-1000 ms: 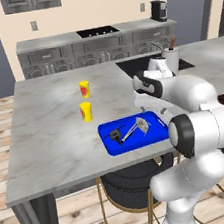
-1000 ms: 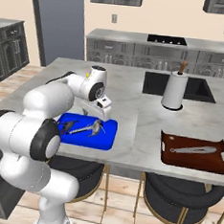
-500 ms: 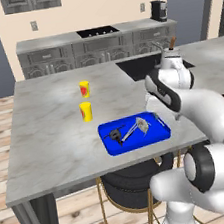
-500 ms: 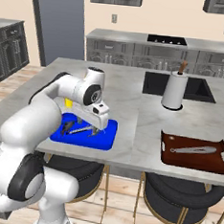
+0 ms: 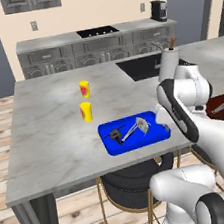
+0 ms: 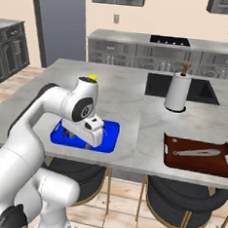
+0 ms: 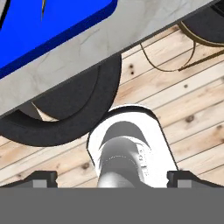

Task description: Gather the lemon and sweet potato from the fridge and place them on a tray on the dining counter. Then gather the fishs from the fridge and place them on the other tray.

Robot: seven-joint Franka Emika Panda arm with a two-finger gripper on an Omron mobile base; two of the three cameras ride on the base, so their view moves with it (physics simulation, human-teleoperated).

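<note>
A kitchen: marbled island (image 5: 50,127), sink (image 6: 196,89), likely cooktop (image 5: 97,31).

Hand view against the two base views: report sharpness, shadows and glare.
Hand view: sharp, blue tray cropped at the top edge, stool in dim shade under the counter. Left base view: no visible shadows beside the yellow cups, no glare. Right base view: evenly lit, brown tray crisp.

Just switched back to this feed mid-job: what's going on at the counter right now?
The arm is at the near edge of the dining counter with its gripper open and empty, over the blue tray. Two grey fish lie in that tray. The brown tray to the right holds one long grey thing; I can't tell what it is. Two yellow cups stand farther back.
</note>
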